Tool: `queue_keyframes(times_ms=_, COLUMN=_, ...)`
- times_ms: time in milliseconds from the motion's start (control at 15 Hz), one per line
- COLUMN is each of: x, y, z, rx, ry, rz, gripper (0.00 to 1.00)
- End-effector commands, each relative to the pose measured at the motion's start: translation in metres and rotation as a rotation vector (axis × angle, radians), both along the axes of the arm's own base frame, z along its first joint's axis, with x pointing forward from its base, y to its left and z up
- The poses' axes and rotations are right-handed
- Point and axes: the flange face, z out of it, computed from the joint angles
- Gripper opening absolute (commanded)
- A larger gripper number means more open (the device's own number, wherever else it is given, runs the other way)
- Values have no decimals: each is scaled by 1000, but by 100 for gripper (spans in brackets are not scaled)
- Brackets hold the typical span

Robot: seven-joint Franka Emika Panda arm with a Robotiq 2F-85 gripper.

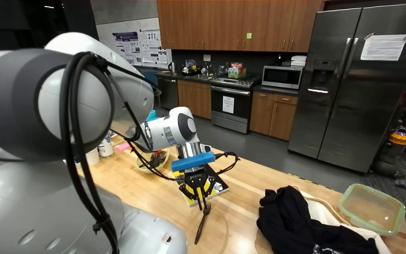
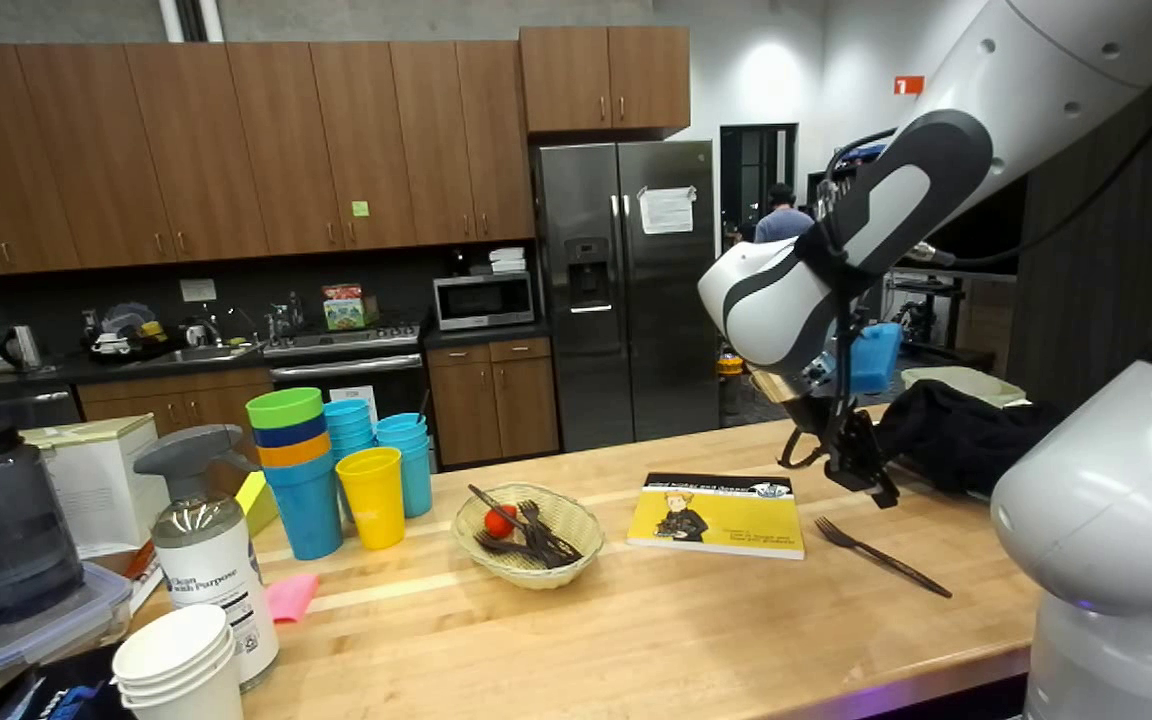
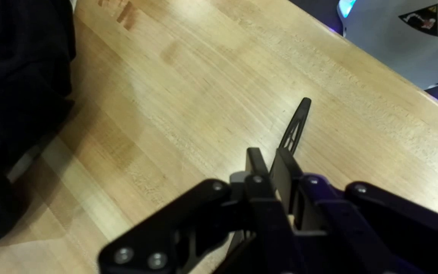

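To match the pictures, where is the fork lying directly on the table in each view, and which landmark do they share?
In an exterior view: the fork, lower middle, near the gripper.
In an exterior view: the fork, at right, below centre.
In the wrist view: the fork, right of centre, partly hidden by the gripper.
Shared landmark: the black cloth, right in both exterior views, left in the wrist view.

Fork (image 2: pixel 884 558): dark, patterned handle, lying flat on worktop (image 2: pixel 636 640), set in from the robot-side edge, roughly square to it. Handle end nearest that edge, tines toward the far one.
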Motion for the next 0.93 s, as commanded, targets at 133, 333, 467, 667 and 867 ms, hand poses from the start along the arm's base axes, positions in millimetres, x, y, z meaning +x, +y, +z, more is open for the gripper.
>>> queue_keyframes(times_ms=133, x=-2, y=9, z=3, rx=0, ry=-20, rz=26, gripper=25)
queue_keyframes(times_ms=333, x=3, y=15, z=5, rx=51, ry=-58, rz=29, gripper=52)
queue_keyframes(times_ms=467, x=7, y=18, z=6, rx=99, ry=-91, rz=22, gripper=65)
queue_keyframes(times_ms=667, x=17, y=21, z=7, rx=192, ry=-150, rz=-16, gripper=87)
queue_keyframes(times_ms=867, x=28, y=20, z=8, rx=279, ry=-196, rz=-76, gripper=100)
